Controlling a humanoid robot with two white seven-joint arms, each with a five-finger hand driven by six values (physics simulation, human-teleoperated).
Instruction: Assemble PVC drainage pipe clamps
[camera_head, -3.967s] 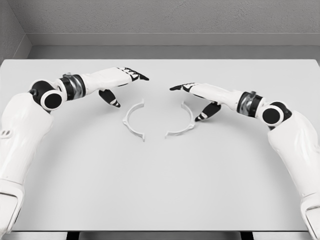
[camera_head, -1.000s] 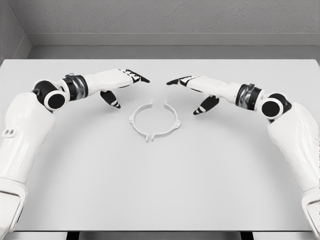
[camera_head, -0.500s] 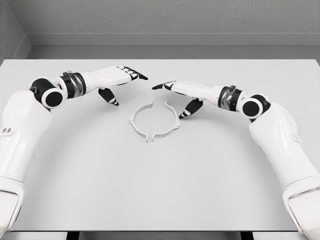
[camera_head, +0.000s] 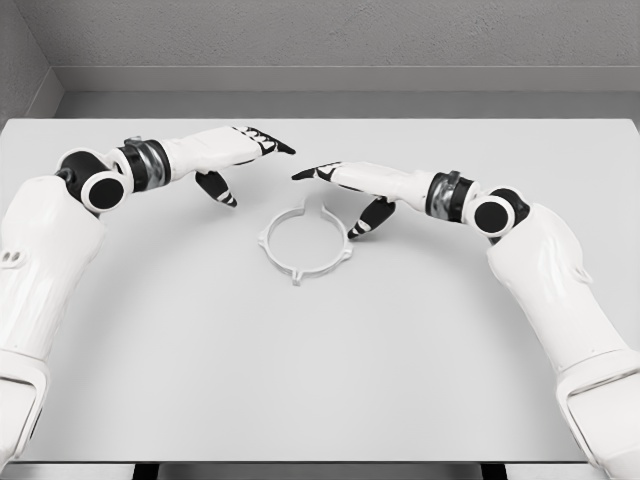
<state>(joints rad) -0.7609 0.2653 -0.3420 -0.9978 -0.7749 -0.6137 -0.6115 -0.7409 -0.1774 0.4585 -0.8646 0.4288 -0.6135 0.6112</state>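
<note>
Near the middle of the pale surface (camera_head: 320, 380), slightly toward its far half, a thin white ring (camera_head: 306, 243) is seen lying flat; it appears to be made of two half-clamps brought together, with small lugs projecting at the near joint, at the far joint and at each side; whether the halves are fully latched cannot be told, as the seams are too fine to read. The right hand (camera_head: 345, 190) is held just beside the ring's right and far edge, fingers extended and relaxed with nothing gripped, its dark thumb (camera_head: 362, 219) angled down close to the right lug, though contact cannot be confirmed; the left hand (camera_head: 235, 160) is held apart from the ring, above and to its left, likewise spread and empty. The clamp is judged to be light, so it is likely to be slid across the smooth surface by any sideways push rather than held in place; the thin plastic band is judged stiff yet springy, so a squeeze across the open middle could flex it or spring a joint apart. Hold is best taken at the thicker lugs, pinched from opposite sides, with pressure directed along the seam; the smooth band itself is judged slippery for the hard fingertips.
</note>
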